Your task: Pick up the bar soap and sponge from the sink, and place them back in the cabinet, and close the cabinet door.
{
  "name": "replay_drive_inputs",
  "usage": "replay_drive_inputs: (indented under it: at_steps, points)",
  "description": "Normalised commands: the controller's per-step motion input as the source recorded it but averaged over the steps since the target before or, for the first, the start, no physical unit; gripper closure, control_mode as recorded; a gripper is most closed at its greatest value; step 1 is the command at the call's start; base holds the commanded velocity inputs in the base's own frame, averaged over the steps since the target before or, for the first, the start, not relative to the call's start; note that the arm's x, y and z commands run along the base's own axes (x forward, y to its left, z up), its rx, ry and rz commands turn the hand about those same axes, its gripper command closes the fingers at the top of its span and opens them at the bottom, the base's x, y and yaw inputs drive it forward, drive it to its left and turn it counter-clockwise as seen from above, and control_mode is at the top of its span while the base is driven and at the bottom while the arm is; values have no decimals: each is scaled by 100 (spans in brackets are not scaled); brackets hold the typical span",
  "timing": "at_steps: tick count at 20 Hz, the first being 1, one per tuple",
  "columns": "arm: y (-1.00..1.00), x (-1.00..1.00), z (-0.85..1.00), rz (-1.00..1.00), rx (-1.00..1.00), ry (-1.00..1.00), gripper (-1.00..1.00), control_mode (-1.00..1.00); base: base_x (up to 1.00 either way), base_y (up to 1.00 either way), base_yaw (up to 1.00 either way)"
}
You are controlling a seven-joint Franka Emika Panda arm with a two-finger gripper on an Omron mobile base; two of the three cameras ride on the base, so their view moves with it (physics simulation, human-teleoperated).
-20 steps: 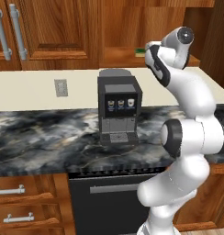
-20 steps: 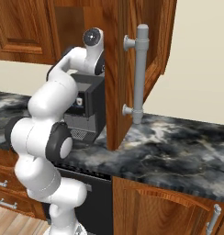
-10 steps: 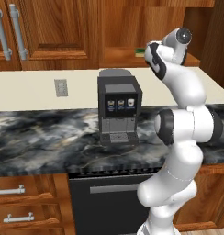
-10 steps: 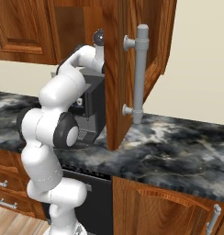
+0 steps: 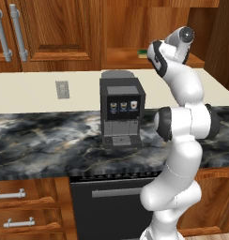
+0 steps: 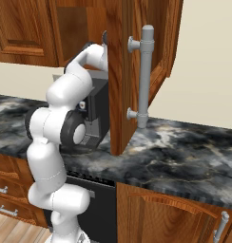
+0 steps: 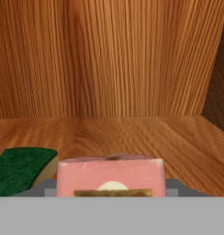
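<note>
In the hand view my gripper [image 7: 112,192] is shut on the pink bar soap [image 7: 111,176], low over the wooden shelf [image 7: 132,137] inside the cabinet [image 5: 135,28]. The green-topped sponge [image 7: 21,167] lies flat on the shelf just left of the soap; its green edge [image 5: 142,53] also peeks out beside my forearm. The cabinet door [image 6: 120,80] stands swung open, and its long silver bar handle [image 6: 146,76] faces the right base camera. My hand reaches in behind that door. The sink is out of view.
A black coffee machine [image 5: 120,112] stands on the dark marble counter [image 5: 41,145] right under the open cabinet, close to my elbow. Closed wall cabinets with paired silver handles [image 5: 11,30] hang to the left. Drawers [image 5: 13,194] sit below the counter.
My arm has stretched further into the cabinet, and the hand has slipped behind the open door in the right base view. The grip has not changed.
</note>
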Motion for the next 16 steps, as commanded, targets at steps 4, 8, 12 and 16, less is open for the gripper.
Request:
replay_drive_inputs:
  at_steps: [4, 8, 12, 16]
  points:
    - [-1, 7, -3, 0, 0, 0, 100, -100, 0, 0, 0]
    - [0, 0, 0, 0, 0, 0, -100, -100, 0, 0, 0]
    - [0, 0, 0, 0, 0, 0, -100, -100, 0, 0, 0]
    - [0, 0, 0, 0, 0, 0, -100, -100, 0, 0, 0]
